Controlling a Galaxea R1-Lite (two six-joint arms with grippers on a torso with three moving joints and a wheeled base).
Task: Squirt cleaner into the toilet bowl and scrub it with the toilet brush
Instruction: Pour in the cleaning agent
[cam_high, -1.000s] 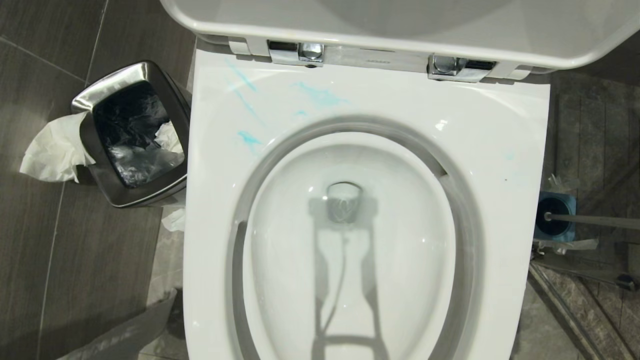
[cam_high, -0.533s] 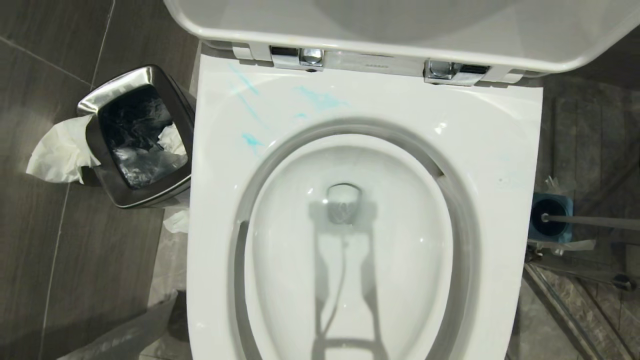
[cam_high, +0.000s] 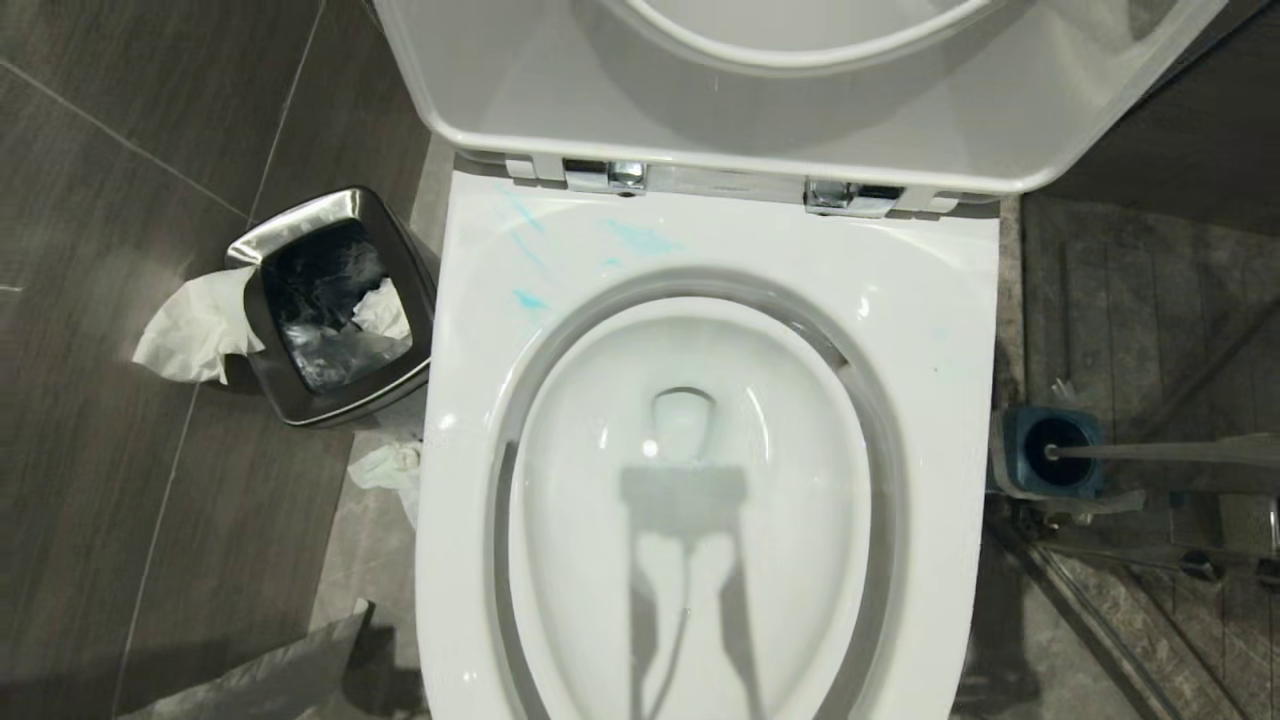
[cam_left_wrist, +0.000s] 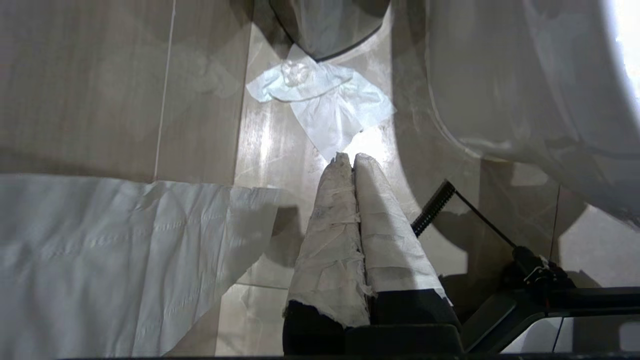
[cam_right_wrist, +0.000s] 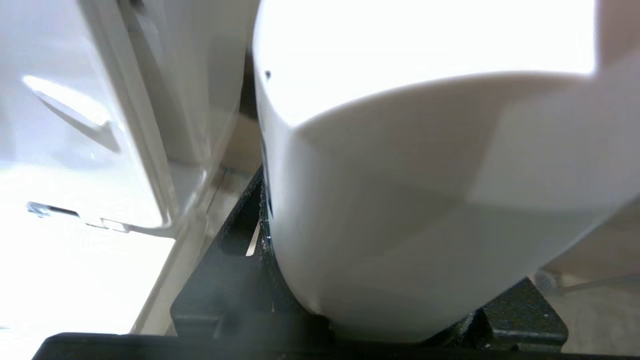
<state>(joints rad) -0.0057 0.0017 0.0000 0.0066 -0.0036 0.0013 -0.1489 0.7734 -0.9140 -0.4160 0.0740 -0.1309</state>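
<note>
View has changed, things have not: the whole scene has slid down and drawn in, so more of the raised lid (cam_high: 760, 120) behind the toilet bowl (cam_high: 960, 330) now shows. That is my own camera moving. My guess is I am resetting my stance over the bowl, not finishing a step. Left of the bowl: dark grey tiled floor (cam_high: 150, 150), a steel waste bin (cam_high: 330, 310) close against the rim, and crumpled tissue (cam_high: 195, 330) hanging at its far side. My left pincer (cam_left_wrist: 352, 160) is parked low beside the bowl's outer wall, wrapped fingers pressed together on nothing, above another tissue (cam_left_wrist: 325, 100) on the floor. On the bowl: cleaner (cam_high: 640, 238) lies as thin turquoise streaks on the back-left of the rim. The basin is glossy white, the water round the drain (cam_high: 683, 420) looks untinted, and a shadow falls across the front. So the squirt has hit the rim, hardly the basin. My right pincer (cam_right_wrist: 380, 320) is clamped on a smooth white container (cam_right_wrist: 425, 175), out of my head camera's view. Right of the bowl: the toilet brush (cam_high: 1150, 452) sits head-down in its blue holder (cam_high: 1045, 452). Scrubbing not begun.
</note>
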